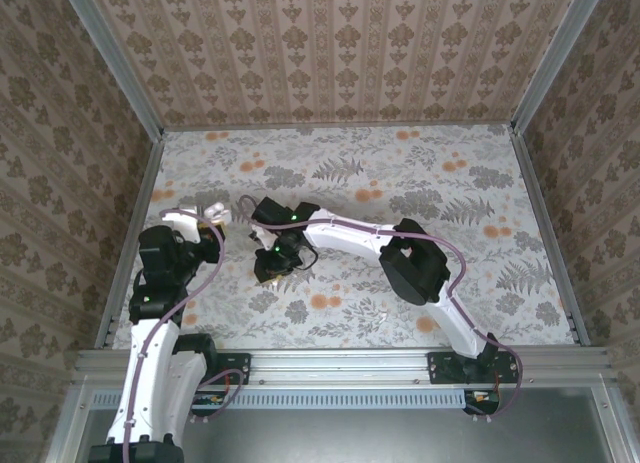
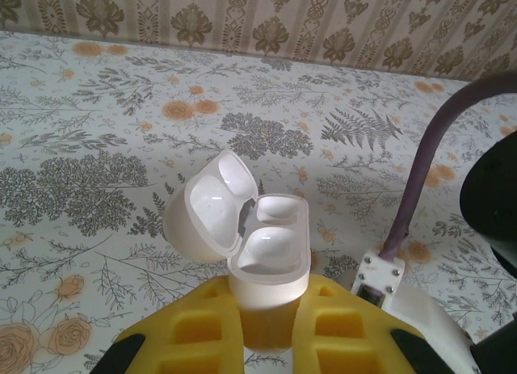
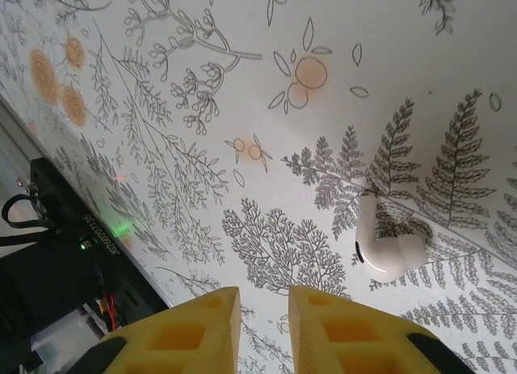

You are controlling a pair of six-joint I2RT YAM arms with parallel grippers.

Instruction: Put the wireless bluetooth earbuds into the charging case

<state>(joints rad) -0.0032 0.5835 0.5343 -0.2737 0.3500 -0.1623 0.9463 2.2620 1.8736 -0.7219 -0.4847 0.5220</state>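
One earbud (image 3: 388, 246) lies on the floral table (image 3: 161, 107) just beyond the right gripper (image 3: 264, 325), whose jaws stand parted and empty, seemingly lined up to pick it; the left gripper (image 2: 266, 317) clamps the charging case (image 2: 271, 253), lid open, apparently presenting its wells.

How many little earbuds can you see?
1 earbud. It lies on the flowery table just beyond the right gripper, untouched. The open charging case held by the left gripper might hide another; I cannot tell.
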